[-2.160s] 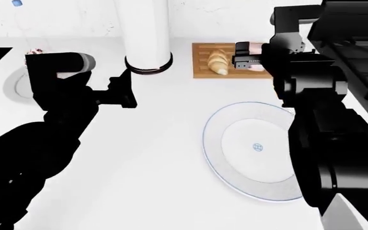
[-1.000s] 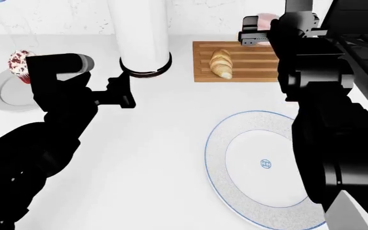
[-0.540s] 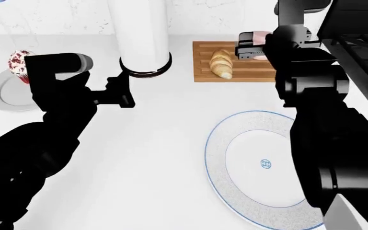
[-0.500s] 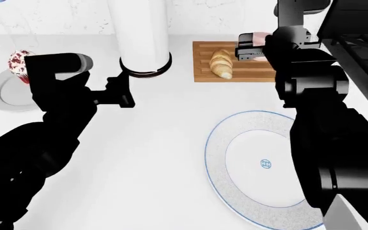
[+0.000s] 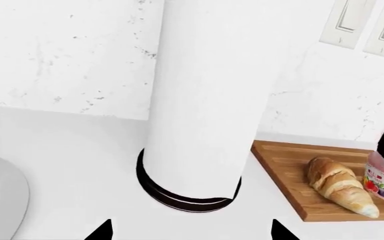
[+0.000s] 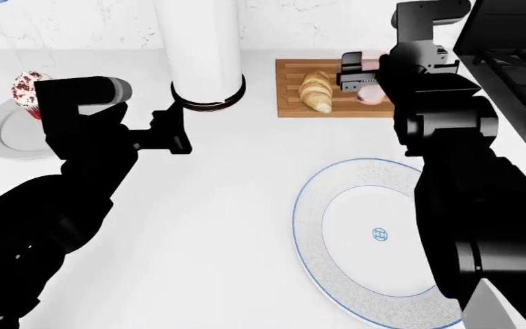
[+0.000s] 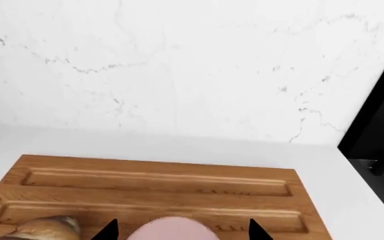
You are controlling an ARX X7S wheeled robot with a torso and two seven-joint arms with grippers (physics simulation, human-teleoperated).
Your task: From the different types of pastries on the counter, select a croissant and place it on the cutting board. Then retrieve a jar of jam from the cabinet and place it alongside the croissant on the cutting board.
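While both arms reach over the white desk, each view shows the following.

Head view, croissant: the golden-brown croissant (image 6: 316,91) lies on the left part of the cutting board (image 6: 292,104), at the back of the desk (image 6: 227,205).
Head view, jam jar: the pink jar (image 6: 367,81) is just right of the croissant, over the board, between the fingers of the right end effector (image 6: 364,77), which is open around it; whether the jar touches the board cannot be told.
Head view, left end effector (image 6: 173,132): it hovers low near the base of the tall white cylinder (image 6: 201,51); its fingers are not clear from here.
Head view, cupcake: the frosted cupcake (image 6: 27,89) sits at the far left on a grey dish (image 6: 3,140).
Head view, plate: a round white blue-rimmed plate (image 6: 372,240) lies near the front right, well apart from the board.

Left wrist view, fingertips: two dark tips (image 5: 100,232) show wide apart with nothing between them, so this end effector is released.
Left wrist view, board: the croissant (image 5: 342,186) and the jar (image 5: 383,178) are side by side on the board (image 5: 285,167), beside the cylinder (image 5: 209,100).

Right wrist view, jar: the pink lid (image 7: 174,229) sits between two dark fingertips (image 7: 106,231), over the grooved board (image 7: 158,192), with the croissant's end (image 7: 45,227) beside it.
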